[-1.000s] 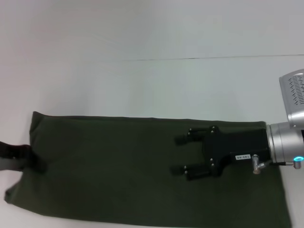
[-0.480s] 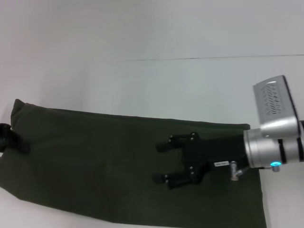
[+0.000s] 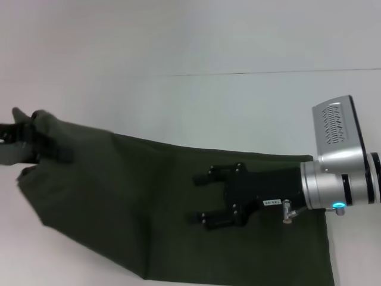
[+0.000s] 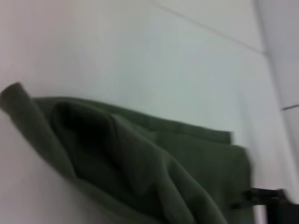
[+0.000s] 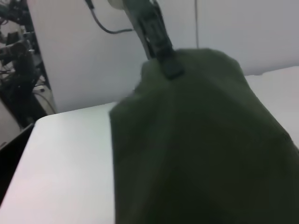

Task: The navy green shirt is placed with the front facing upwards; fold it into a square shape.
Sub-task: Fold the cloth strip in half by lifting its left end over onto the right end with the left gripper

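Head view: the navy green shirt (image 3: 137, 202) lies folded into a long dark band along the near edge of the white table (image 3: 196, 101), plain side up with no print showing. Its right part lies flat, reaching toward the near right corner. Its left end is lifted off the table and bunched, the cloth slanting down from there toward the near edge. The left tool (image 3: 24, 140) is at the table's left edge, clenched on that raised end of the shirt; in the right wrist view the same tool (image 5: 168, 65) pinches the top of the gathered fabric. The right tool (image 3: 199, 199) reaches in from the right edge, its two black fingers (image 3: 208, 177) spread apart and released, resting on or just over the flat middle of the shirt; whether they touch it I cannot tell.
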`<action>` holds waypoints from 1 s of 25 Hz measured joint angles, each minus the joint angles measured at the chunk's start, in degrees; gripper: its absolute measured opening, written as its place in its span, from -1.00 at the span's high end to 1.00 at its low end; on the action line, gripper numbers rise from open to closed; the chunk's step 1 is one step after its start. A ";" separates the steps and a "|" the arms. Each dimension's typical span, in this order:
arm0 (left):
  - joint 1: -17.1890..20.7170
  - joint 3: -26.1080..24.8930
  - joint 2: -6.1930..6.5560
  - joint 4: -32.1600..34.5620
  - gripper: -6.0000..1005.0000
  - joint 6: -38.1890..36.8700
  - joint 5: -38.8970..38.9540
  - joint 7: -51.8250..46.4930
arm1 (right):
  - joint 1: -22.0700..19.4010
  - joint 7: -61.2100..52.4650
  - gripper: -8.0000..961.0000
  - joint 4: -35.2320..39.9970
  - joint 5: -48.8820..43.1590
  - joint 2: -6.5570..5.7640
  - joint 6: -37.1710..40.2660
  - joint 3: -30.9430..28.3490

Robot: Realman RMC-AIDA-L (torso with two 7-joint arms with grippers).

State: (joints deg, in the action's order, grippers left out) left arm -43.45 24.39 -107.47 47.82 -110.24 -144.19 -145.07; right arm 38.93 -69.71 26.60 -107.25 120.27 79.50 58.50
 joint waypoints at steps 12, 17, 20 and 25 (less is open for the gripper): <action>-2.23 1.75 -6.23 -1.25 0.77 -0.96 8.72 -1.57 | -9.38 0.00 -0.79 7.45 4.74 -0.52 -1.20 -13.20; -3.39 3.95 -11.40 -1.30 0.77 2.96 9.13 -1.23 | -11.99 0.02 -0.78 8.05 6.68 -0.64 -1.62 -19.45; -3.64 5.93 -14.61 -1.79 0.77 5.83 10.34 -0.66 | -12.53 0.02 -0.78 7.67 6.70 -0.57 -1.99 -21.69; -3.66 9.30 -16.63 -8.84 0.76 10.61 16.42 1.95 | -12.97 0.01 -0.78 6.98 6.71 -0.39 -2.98 -22.11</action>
State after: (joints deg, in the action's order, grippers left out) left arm -47.11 33.69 -124.10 38.98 -99.63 -127.77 -143.13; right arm 25.96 -69.69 33.58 -100.54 119.89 76.52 36.39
